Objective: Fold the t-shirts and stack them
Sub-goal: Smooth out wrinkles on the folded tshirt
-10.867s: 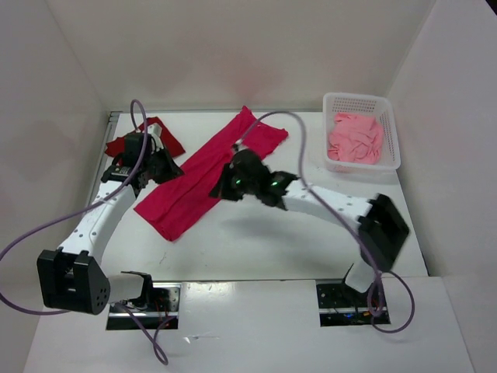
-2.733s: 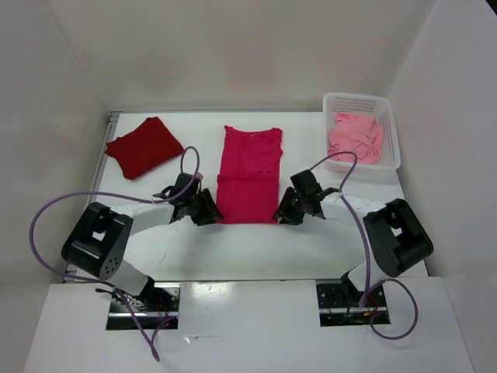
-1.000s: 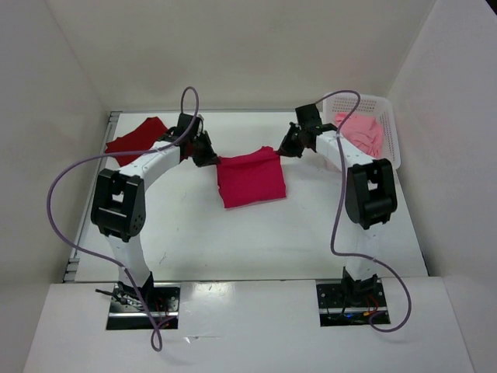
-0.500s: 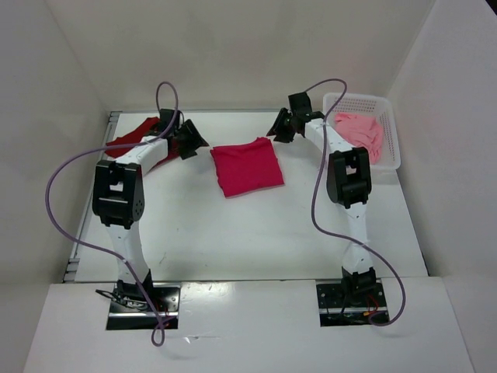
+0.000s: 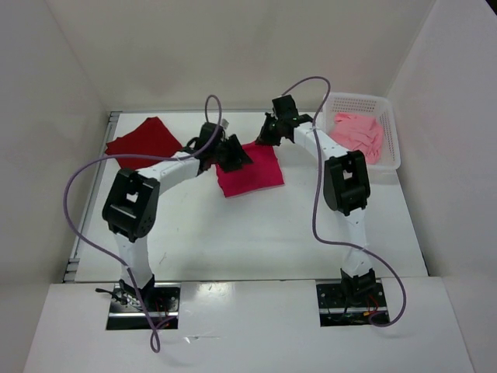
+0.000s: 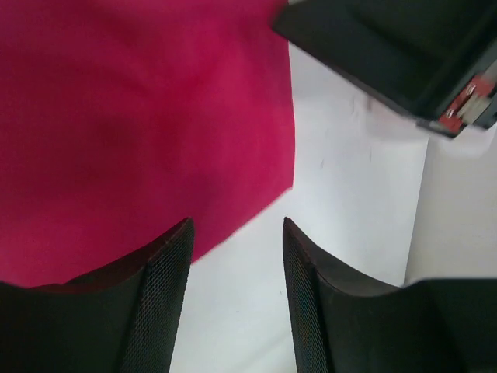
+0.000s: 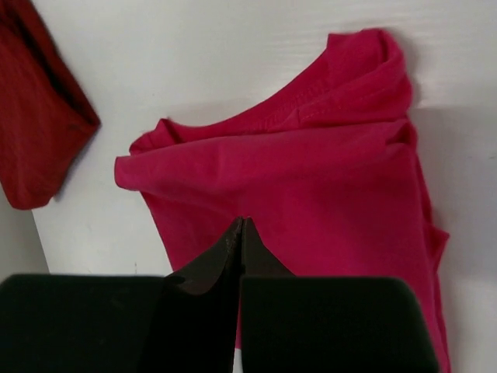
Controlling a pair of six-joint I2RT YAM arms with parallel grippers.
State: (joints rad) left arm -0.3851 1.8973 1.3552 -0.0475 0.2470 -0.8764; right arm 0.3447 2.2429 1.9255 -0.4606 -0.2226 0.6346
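Compared with half a second before, the left arm (image 5: 175, 165) has swung away from the dark red cloth t-shirt (image 5: 146, 140) in the upper left of the frame. Its jaws are now over the left upper corner of the bright crimson cloth t-shirt (image 5: 252, 172). The right arm (image 5: 314, 141) has moved only a little, toward the upper right corner of the same shirt. One second ago the crimson shirt hung between both jaws. Now it lies as a folded square on the white desk (image 5: 256, 233), in the upper middle of the top view, in the same place as half a second ago.

Both arms are stretched far forward and lean inward toward each other. The left jaws stand moderately apart. Between their fingers (image 6: 163, 295) I see only desk and the shirt's edge, so nothing is gripped. The right jaws are closed, fingers (image 7: 221, 260) pressed together above the crimson cloth and holding nothing.

The light salmon pink t-shirt (image 5: 356, 137) lies crumpled in the white perforated plastic basket (image 5: 361, 99), in the upper right.
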